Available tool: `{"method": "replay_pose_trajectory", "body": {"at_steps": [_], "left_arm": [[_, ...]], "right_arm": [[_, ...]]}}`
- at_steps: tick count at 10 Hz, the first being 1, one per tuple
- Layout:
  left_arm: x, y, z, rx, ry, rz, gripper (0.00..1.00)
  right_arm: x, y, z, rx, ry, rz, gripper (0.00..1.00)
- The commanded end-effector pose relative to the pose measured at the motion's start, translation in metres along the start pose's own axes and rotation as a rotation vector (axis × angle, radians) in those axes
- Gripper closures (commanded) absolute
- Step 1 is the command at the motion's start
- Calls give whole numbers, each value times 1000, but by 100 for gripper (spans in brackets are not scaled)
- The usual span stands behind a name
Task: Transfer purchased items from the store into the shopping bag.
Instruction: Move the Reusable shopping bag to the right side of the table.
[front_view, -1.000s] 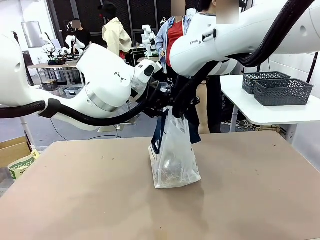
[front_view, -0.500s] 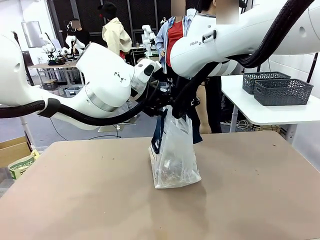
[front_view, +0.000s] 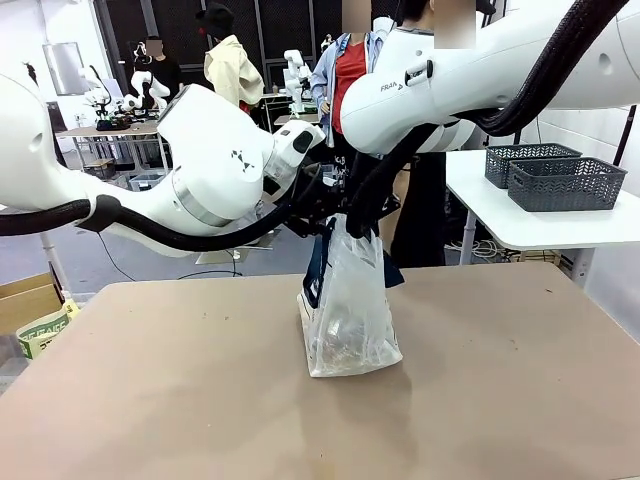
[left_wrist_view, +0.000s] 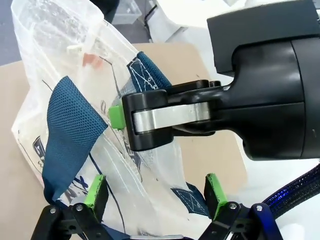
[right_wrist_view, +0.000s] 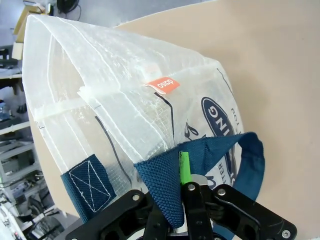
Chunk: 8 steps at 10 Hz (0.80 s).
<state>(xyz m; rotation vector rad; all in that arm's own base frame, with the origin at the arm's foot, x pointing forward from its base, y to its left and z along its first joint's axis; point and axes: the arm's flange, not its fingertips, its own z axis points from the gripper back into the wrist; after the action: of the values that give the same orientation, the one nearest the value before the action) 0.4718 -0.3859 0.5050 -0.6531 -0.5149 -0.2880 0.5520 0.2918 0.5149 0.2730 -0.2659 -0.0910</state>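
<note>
The shopping bag (front_view: 350, 315), translucent plastic with navy strap handles, stands upright in the middle of the brown table (front_view: 180, 400). Dim shapes of the purchased items (front_view: 342, 338) show through its lower part. My right gripper (right_wrist_view: 185, 172) is shut on one navy handle (right_wrist_view: 162, 177) and holds it up above the bag's mouth (front_view: 352, 215). In the left wrist view that same right gripper (left_wrist_view: 150, 122) pinches the strap. My left gripper (left_wrist_view: 155, 192) is open just behind it, its green pads (left_wrist_view: 95, 190) on either side of the bag's top edge (left_wrist_view: 65, 75), gripping nothing.
Two dark grey lattice baskets (front_view: 565, 182) sit on a white side table (front_view: 520, 228) at the right. A person (front_view: 350, 70) stands at the table's far side behind the arms. A cardboard box (front_view: 25, 300) is on the floor at the left.
My left gripper has not moved. The bag and the right gripper's hold on the handle are unchanged.
</note>
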Motion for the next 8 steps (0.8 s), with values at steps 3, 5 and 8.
{"method": "replay_pose_trajectory", "body": {"at_steps": [3, 5, 8], "left_arm": [[0, -12, -12, 0, 57, 2, 0], [-6, -14, -14, -48, 98, -80, 18], [-4, -10, -14, -20, 130, -82, 74]], "right_arm": [[1, 4, -2, 8, -23, -27, 100], [1, 5, -1, 10, -25, -29, 100], [2, 5, 0, 14, -29, -34, 100]]}}
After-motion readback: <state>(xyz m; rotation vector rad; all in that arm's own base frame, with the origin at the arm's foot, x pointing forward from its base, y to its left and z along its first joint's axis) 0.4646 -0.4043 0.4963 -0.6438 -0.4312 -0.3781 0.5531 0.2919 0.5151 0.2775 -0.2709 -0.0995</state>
